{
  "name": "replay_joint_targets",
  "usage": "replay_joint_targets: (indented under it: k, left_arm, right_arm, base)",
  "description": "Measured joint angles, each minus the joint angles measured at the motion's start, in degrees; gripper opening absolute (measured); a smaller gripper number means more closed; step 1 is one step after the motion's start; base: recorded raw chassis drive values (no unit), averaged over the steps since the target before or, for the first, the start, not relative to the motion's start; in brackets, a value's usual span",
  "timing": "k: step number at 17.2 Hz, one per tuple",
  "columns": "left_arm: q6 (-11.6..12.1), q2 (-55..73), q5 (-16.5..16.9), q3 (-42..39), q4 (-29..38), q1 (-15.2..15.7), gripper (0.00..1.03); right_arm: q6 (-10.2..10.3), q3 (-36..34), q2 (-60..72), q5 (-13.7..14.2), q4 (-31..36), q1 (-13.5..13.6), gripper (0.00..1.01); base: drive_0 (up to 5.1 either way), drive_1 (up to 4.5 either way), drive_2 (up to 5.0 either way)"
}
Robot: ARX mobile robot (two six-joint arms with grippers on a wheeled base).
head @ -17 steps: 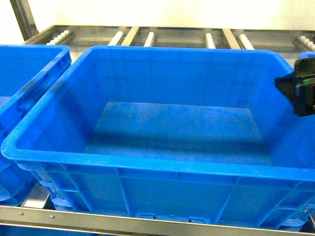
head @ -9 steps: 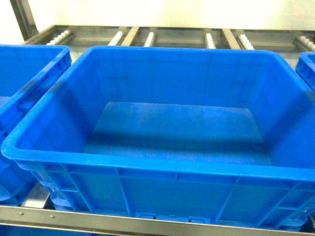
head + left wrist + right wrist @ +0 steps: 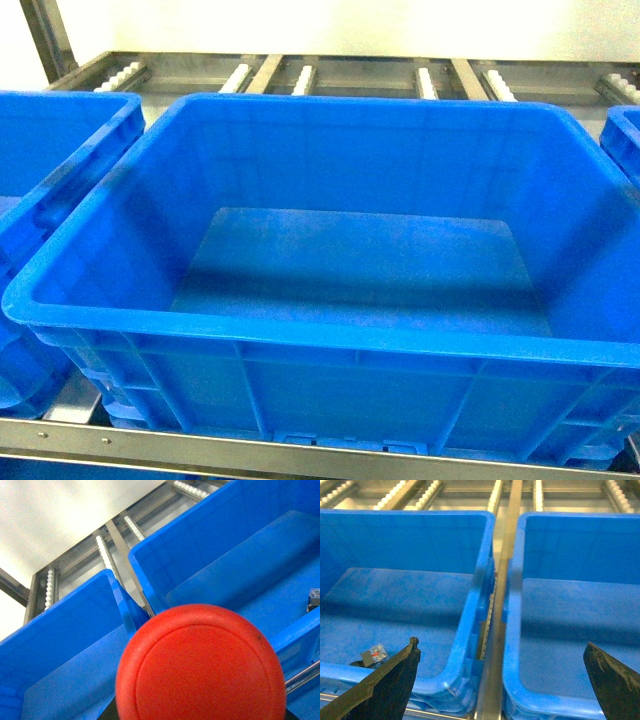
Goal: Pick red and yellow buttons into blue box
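The red button's [image 3: 201, 666] round cap fills the bottom of the left wrist view, close to the camera, and my left gripper holds it. The cap hides that gripper's fingers. It hangs over the rims where the blue box [image 3: 330, 335] meets the crate to its left. My right gripper [image 3: 501, 645] stands open with nothing between its fingers, above the metal rail between the blue box [image 3: 470, 605] and the crate to its right. A small black-and-clear block [image 3: 372, 655] lies on the box floor near the front wall; its cap does not show. No yellow button is in view.
Blue crates flank the box on the left [image 3: 60, 170] and on the right [image 3: 570, 605]. All stand on a metal roller rack [image 3: 300, 75] with a steel front rail [image 3: 200, 448]. Neither gripper appears in the head view.
One second ago my right gripper showed at the right edge of the head view, over the box's right wall; it has since moved out of that view. The box has not moved.
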Motion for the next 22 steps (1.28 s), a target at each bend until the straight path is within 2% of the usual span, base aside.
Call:
replay_joint_targets:
  k: [1,2,4,6,11,12,14,16,18,21,22]
  left_arm:
    - [0.0,0.0,0.0,0.0,0.0,0.0,0.24]
    - [0.0,0.0,0.0,0.0,0.0,0.0,0.24]
    - [0.0,0.0,0.0,0.0,0.0,0.0,0.24]
    - [0.0,0.0,0.0,0.0,0.0,0.0,0.24]
    - [0.0,-0.1,0.0,0.0,0.0,0.0,0.24]
    - [0.6,0.8,1.0,0.2,-1.1,0.2,0.24]
    - [2.6,7.9,5.1,5.8,-0.1,1.3,0.24]
    - [2.8,16.7,8.3,11.9,0.9,1.2,0.24]
    - [1.8,27.7,9.3,17.7,0.8,0.2,0.24]
    - [-0.5,42.5,7.2,25.9,4.6,-3.5,0.24]
    - [-1.7,47.6,6.4,29.7,3.4,-5.4,0.24]
  right_arm:
    - [0.9,0.0,-0.2,0.6,0.3,2.4,0.98]
    - [1.7,-0.5,0.3,0.9,1.1,3.5,0.98]
    - [2.8,-1.9,0.9,1.6,0.1,3.8,0.98]
    - [2.8,-2.5,0.6,4.1,0.3,5.7,0.98]
    - [2.8,-2.5,0.6,4.3,0.3,5.9,0.98]
    - [2.8,-2.5,0.6,4.3,0.3,5.9,0.98]
    - [2.8,-2.5,0.6,4.3,0.3,5.9,0.98]
    - [2.8,-2.5,0.6,4.3,0.3,5.9,0.98]
    - [2.8,-2.5,0.6,4.3,0.3,5.9,0.98]
    - [2.8,-2.5,0.6,4.3,0.3,5.9,0.98]
    - [2.8,-2.5,0.6,4.3,0.3,5.9,0.98]
  base:
    - [0.0,0.00,0.0]
    - [0.0,0.00,0.0]
    - [0.0,0.00,0.0]
    - [0.0,0.00,0.0]
    - [0.0,0.00,0.0]
    - [0.0,0.00,0.0]
    - [0.0,0.00,0.0]
    - [0.0,0.00,0.0]
    - [0.0,0.00,0.0]
    - [0.0,0.00,0.0]
    - [0.0,0.00,0.0]
